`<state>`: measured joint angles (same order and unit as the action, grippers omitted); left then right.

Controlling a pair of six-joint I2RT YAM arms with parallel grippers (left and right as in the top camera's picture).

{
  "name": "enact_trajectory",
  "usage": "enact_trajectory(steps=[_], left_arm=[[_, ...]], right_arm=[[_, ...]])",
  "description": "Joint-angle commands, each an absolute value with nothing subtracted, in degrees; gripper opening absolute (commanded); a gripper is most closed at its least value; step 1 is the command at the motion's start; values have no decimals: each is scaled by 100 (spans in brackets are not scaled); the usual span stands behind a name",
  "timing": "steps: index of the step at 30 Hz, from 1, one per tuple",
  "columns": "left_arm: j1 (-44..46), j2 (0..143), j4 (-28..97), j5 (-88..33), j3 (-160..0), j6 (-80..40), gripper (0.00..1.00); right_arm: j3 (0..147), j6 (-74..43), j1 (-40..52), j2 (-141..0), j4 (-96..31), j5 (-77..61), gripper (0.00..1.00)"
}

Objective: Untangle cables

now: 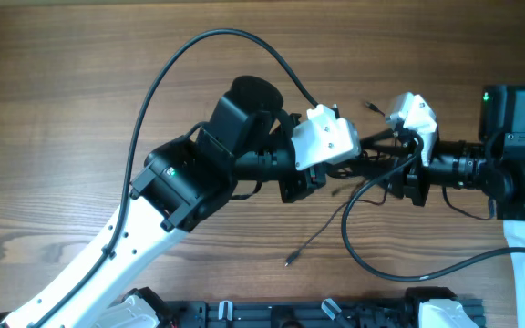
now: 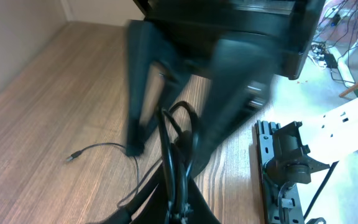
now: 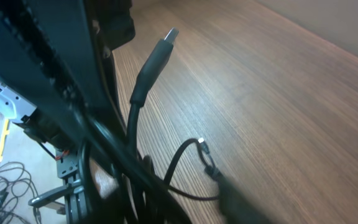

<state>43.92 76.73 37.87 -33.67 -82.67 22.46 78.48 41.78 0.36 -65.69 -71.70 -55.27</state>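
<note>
The cables (image 1: pixel 365 164) are thin black cords bunched between my two grippers above the table's middle. One loose strand hangs down to a small plug (image 1: pixel 288 262) on the wood. Another plug end (image 1: pixel 370 107) sticks up near the right wrist. My left gripper (image 1: pixel 343 169) is shut on the cables (image 2: pixel 179 155); they loop out of its jaws (image 2: pixel 182 208). The loose plug (image 2: pixel 72 157) lies to its left. My right gripper (image 1: pixel 383 159) faces the left one and is closing on the bundle (image 3: pixel 148 180). A larger plug (image 3: pixel 169 34) and a small plug (image 3: pixel 202 146) stick out beyond its jaws (image 3: pixel 166 208).
The thick black arm cables (image 1: pixel 372 264) arc over the left arm (image 1: pixel 199 46) and loop below the right arm. A black rail (image 1: pixel 290 314) runs along the table's front edge. The wood table (image 1: pixel 80 91) extends to the left and back.
</note>
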Motion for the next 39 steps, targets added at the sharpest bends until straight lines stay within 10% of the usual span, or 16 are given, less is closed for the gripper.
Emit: enact_trajectory(steps=[1,6,9,14,20,23,25,27,32,36,39], left_arm=[[4416,7662,3745,-3374,-8401,2355,4],[4414,7660,3522,-2322,-8401,1219,11],[4414,7620,3448,-1173,-8403,-60,100],[4298,7456,3500,-794,-8403,-2969,100],[4292,7456,3374,-849,-8403,-3800,96],[4292,7456,3382,-849,-8401,-3793,69],[4292,7456,3380,-849,-8401,-3774,25],[4292,7456,3380,-847,-8401,-3774,14],[4292,7459,3378,-847,-8401,-3774,26],[4289,7459,3225,-845,-8401,-3774,70],[4292,7481,3081,-847,-8401,-3771,70]], right_arm=[[7922,4185,80,-6587,-7201,-5669,4],[7922,4016,80,-6593,-7153,-5651,4],[7922,2362,80,-6657,-6630,-4978,4],[7918,279,80,-6766,-5631,-4462,4],[7918,-150,80,-6772,-5367,-4735,4],[7918,-152,80,-6772,-5223,-5124,4],[7918,-172,80,-6772,-5043,-5457,4],[7918,-172,80,-6772,-4897,-5758,4],[7918,-163,80,-6772,-4853,-6012,4],[7918,-150,80,-6772,-4847,-6025,4],[7918,1,80,-6772,-4836,-6464,4]])
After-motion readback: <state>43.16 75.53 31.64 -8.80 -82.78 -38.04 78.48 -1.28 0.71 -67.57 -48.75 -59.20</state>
